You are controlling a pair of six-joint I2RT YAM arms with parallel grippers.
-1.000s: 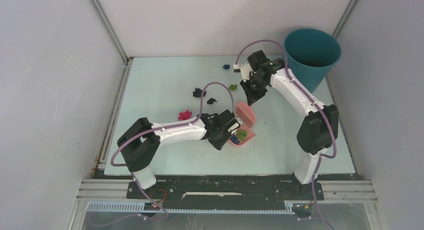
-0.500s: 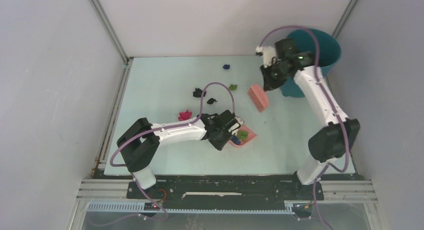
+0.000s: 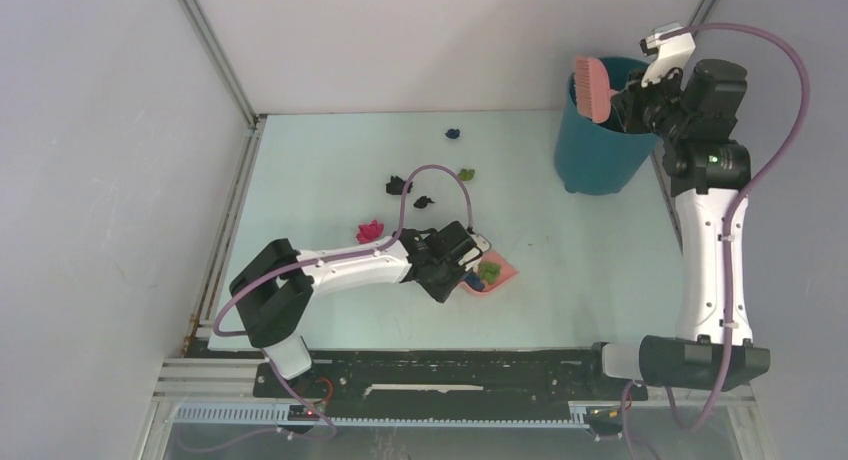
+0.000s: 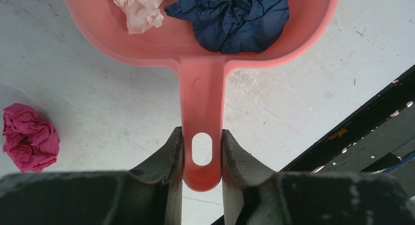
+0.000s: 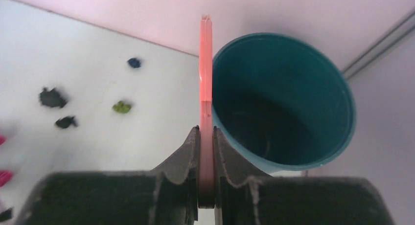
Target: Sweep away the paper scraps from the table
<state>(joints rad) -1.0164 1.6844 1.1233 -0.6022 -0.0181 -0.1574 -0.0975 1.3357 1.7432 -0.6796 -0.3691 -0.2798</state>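
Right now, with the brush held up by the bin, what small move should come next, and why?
Probably hook the brush in the bin and pull the bin nearer: the left gripper is shut on the dustpan's handle, paper scraps already lie in it, and the right gripper holds the brush up by the bin.

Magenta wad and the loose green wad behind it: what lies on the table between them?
In the top view, a small black wad lies between the magenta wad and the green wad; a larger black wad sits beside that line.
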